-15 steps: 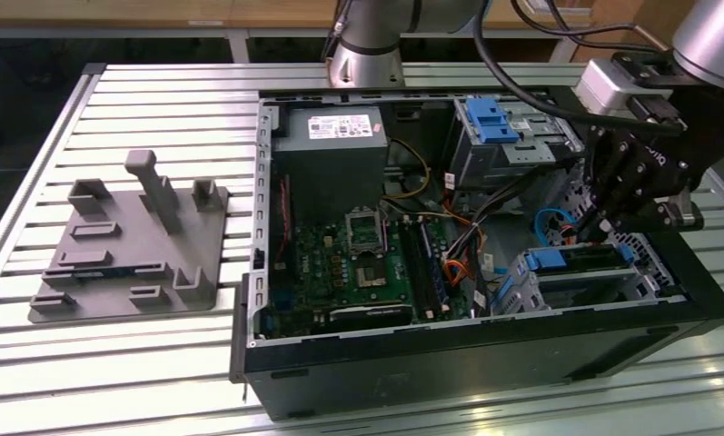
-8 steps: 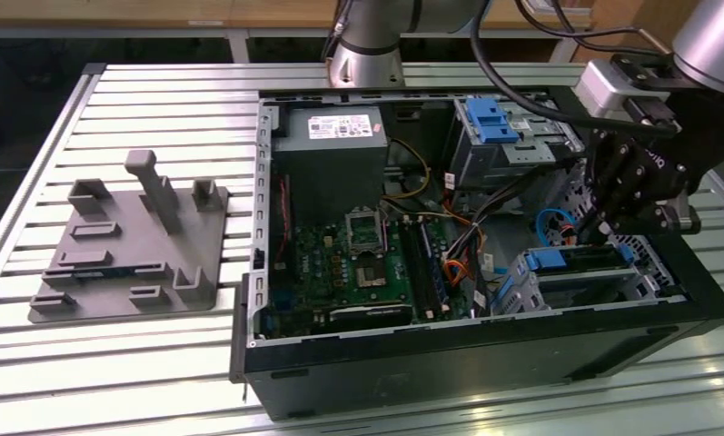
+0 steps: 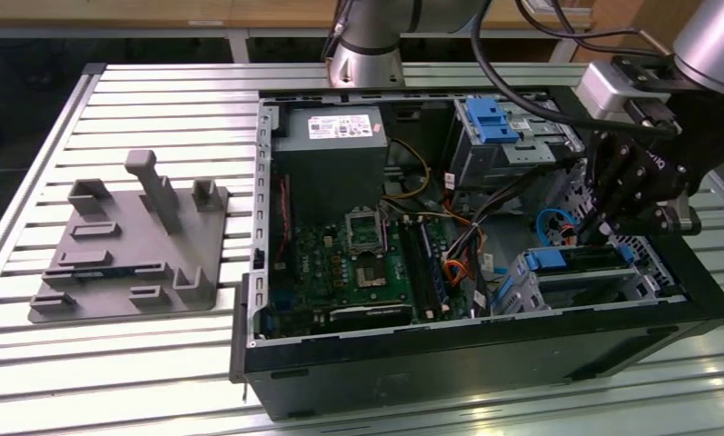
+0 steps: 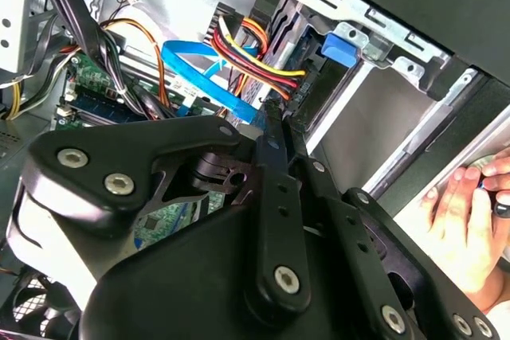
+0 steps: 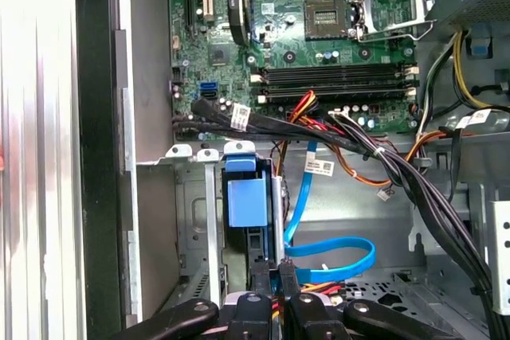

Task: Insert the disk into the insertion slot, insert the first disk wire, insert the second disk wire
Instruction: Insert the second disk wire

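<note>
While poised inside the case, pincer (image 5: 271,276) nearly closed, pinching a dark connector beside the disk (image 5: 245,205), already seated lengthwise in the insertion slot (image 5: 199,220).

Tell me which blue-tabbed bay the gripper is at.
The gripper hangs over the lower drive cage at the case's front corner, not the taller bay with the blue latch behind it.

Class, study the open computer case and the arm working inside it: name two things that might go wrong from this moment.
1. The gripper works right beside the flat blue cable and the red, yellow and black wire bundle; it might snag or tug one.
2. A person's hand rests beyond the case's edge and might get pinched if it reaches in.
</note>
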`<state>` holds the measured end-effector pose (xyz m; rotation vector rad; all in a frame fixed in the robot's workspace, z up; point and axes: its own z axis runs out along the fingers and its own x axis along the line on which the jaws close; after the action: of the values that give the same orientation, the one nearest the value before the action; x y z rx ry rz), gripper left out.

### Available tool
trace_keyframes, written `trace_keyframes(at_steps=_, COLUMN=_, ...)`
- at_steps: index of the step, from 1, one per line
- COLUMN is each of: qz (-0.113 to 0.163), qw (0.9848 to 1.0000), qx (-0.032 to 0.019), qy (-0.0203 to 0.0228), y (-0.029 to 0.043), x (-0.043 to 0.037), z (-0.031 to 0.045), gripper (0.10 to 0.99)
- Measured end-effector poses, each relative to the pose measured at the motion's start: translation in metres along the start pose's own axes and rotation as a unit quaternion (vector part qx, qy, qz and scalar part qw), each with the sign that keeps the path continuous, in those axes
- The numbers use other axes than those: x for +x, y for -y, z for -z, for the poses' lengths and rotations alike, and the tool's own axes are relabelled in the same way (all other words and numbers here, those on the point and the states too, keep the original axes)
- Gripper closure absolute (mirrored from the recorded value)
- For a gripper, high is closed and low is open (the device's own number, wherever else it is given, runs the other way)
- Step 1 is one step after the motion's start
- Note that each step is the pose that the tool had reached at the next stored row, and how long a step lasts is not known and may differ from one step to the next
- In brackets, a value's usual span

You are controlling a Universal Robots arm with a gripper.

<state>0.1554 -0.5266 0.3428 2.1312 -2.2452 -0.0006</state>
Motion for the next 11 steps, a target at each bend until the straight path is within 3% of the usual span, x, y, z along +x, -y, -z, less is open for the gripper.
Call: trace_keyframes(at_steps=11, qz=0.001, qw=1.0, qx=0.0001, qy=-0.0002, y=0.0006, x=0.0012, z=-0.0014, gripper=0.925)
